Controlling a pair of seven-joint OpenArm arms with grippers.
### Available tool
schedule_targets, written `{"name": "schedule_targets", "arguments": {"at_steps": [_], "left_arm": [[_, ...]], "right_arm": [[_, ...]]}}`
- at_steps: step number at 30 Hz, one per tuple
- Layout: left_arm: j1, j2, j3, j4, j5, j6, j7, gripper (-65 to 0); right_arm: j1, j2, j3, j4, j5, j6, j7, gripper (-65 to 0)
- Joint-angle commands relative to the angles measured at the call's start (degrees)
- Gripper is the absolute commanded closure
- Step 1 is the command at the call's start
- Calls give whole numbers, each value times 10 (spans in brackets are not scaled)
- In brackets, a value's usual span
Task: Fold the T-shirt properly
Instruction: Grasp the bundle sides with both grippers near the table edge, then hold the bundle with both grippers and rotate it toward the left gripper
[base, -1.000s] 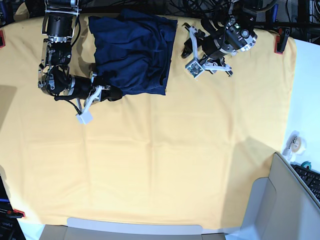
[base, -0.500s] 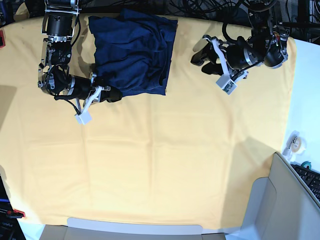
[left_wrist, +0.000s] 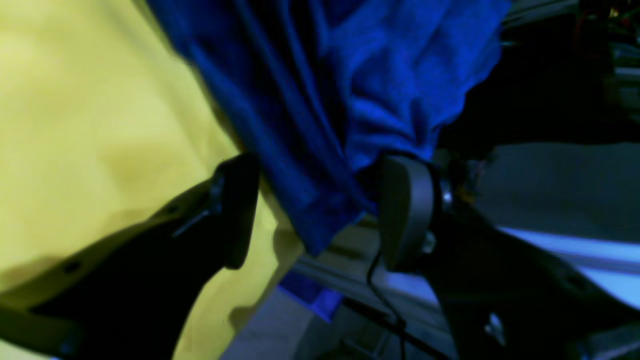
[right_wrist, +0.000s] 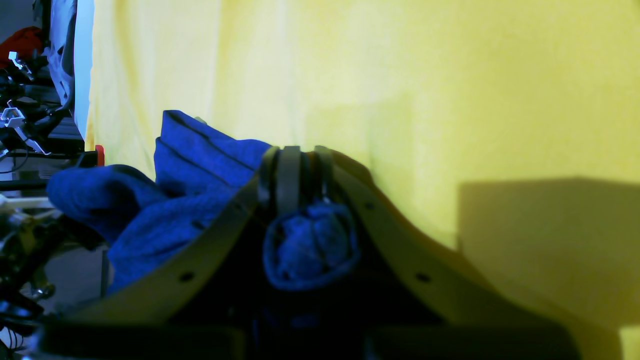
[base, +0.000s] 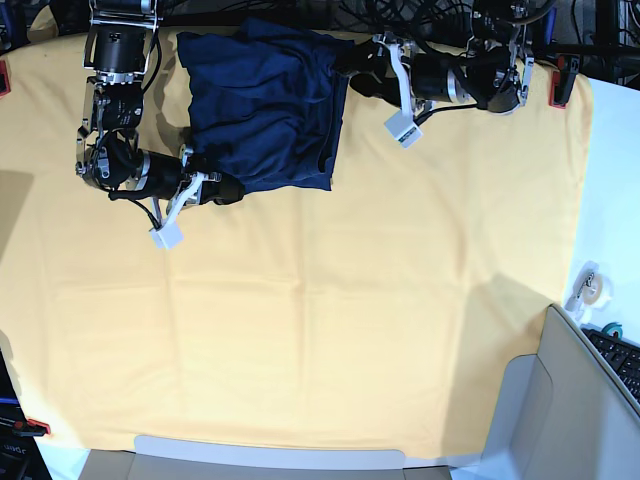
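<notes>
The T-shirt (base: 265, 110) lies bunched and roughly folded at the far side of the bench, left of centre, on the yellow-orange cloth (base: 330, 320) that covers the whole top.

The right end effector (base: 205, 187) sits at the shirt's near left corner, its arm reaching in from the far left. From its wrist camera the jaws are pressed narrow on a wad of the blue fabric (right_wrist: 310, 245), so it is holding the T-shirt there.

The left end effector (base: 360, 68) lies at the shirt's far right corner, its arm stretched in from the far right. In its wrist view the two dark fingers (left_wrist: 405, 210) stand wide apart, with a hanging edge of the T-shirt (left_wrist: 320, 125) between them; the cloth seems to brush the right-hand finger, but nothing is pinched.

Off the cloth, at the near right, a roll of tape (base: 590, 285) rests on the white surface beside the corner of a keyboard (base: 622, 360).
</notes>
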Motion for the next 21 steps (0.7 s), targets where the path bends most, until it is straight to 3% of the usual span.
{"name": "schedule_targets", "arguments": {"at_steps": [1, 10, 17, 21], "left_arm": [[-3, -3, -1, 9, -16, -2, 4, -378], [-7, -3, -5, 9, -17, -2, 4, -403], [-25, -2, -33, -21, -100, -1, 4, -419], [-45, -2, -68, -87, -108, -1, 4, -419]], "right_arm": [[3, 2, 0, 1, -2, -5, -5, -42], [0, 2, 0, 1, -2, -5, -5, -42], [0, 2, 0, 1, -2, -5, -5, -42], [-1, -2, 0, 1, -2, -5, -5, -42]]}}
